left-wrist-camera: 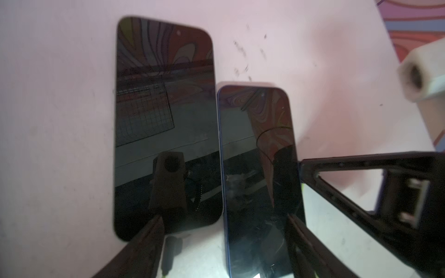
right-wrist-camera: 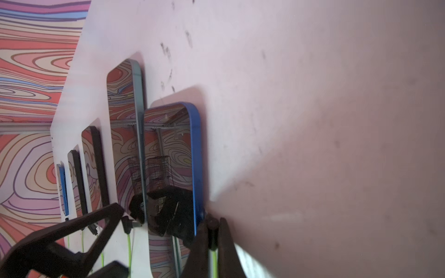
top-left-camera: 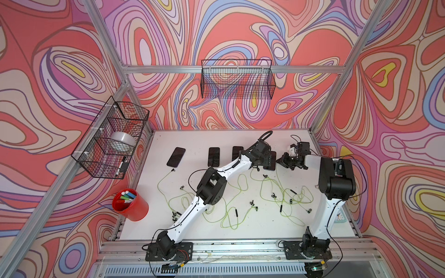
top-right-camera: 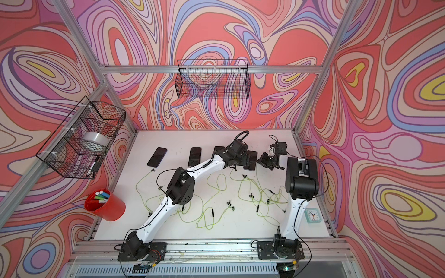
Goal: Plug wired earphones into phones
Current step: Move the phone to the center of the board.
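1. Nearest, the two arms stand bolted to the aluminium rail (top-left-camera: 240,248) along the counter's front. The left arm (top-left-camera: 209,187) reaches diagonally inward, and the right arm (top-left-camera: 337,183) rises on the right side.
2. Just beyond, the wired earphones (top-left-camera: 231,216) sprawl in tangled yellow-green loops across the white counter (top-left-camera: 265,231), with earbuds and black remote sticks scattered among them.
3. Farther in, the right claw (right-wrist-camera: 213,223) is clenched on a small dark earphone plug (right-wrist-camera: 211,217), whose green cable (right-wrist-camera: 213,260) trails back between the fingers. The plug sits just beside the long side of the blue-edged phone (right-wrist-camera: 168,144), not at a short end.
4. The left claw (left-wrist-camera: 225,217) is released, its fingers spread wide astride the near end of that same phone. One finger overlaps a corner of the darker phone (left-wrist-camera: 163,108) lying just beside it.
5. The step in hand looks like bringing the plug to this phone, and insertion is not yet done. The next move likely calls for carrying the plug round to the socket end and lining it up with the phone's length. The left claw would need to brace the phone against sliding.
6. Three more phones (top-left-camera: 213,157) lie in a row to the left. A plug (top-left-camera: 173,170) rests at the near end of the leftmost phone (top-left-camera: 176,157), but I cannot tell whether it is seated.
7. Farthest, a wire basket (top-left-camera: 237,81) hangs on the back wall.
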Controlling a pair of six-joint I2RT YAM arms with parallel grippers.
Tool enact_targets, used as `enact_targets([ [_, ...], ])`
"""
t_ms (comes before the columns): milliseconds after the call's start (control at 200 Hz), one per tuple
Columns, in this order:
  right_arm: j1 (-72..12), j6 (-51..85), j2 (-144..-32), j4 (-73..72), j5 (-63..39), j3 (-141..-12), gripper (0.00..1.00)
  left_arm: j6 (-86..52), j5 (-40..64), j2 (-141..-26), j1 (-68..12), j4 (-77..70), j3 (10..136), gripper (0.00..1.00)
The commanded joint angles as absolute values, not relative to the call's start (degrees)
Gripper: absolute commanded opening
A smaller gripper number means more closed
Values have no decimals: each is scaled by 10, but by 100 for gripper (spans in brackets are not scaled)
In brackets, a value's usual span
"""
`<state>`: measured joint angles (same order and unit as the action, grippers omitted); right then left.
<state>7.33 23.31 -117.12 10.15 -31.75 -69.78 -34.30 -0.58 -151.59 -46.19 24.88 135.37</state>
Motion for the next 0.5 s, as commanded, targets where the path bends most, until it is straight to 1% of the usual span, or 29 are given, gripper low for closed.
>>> enact_targets([
  [0, 47, 247, -1190, 129, -308, -690, 0, -343, -8, -1471, -468, 265, 1338, 81],
  [105, 27, 257, -1204, 110, -334, -702, 0, -341, -5, -1475, -469, 267, 1339, 81],
  [200, 23, 257, -1192, 101, -365, -692, 0, -333, 0, -1478, -469, 274, 1343, 82],
  [366, 31, 194, -1136, 209, -288, -692, 0, -262, -32, -1484, -476, 319, 1367, 85],
  [491, 58, 198, -1086, 215, -273, -650, 0, -225, -68, -1484, -477, 340, 1372, 86],
])
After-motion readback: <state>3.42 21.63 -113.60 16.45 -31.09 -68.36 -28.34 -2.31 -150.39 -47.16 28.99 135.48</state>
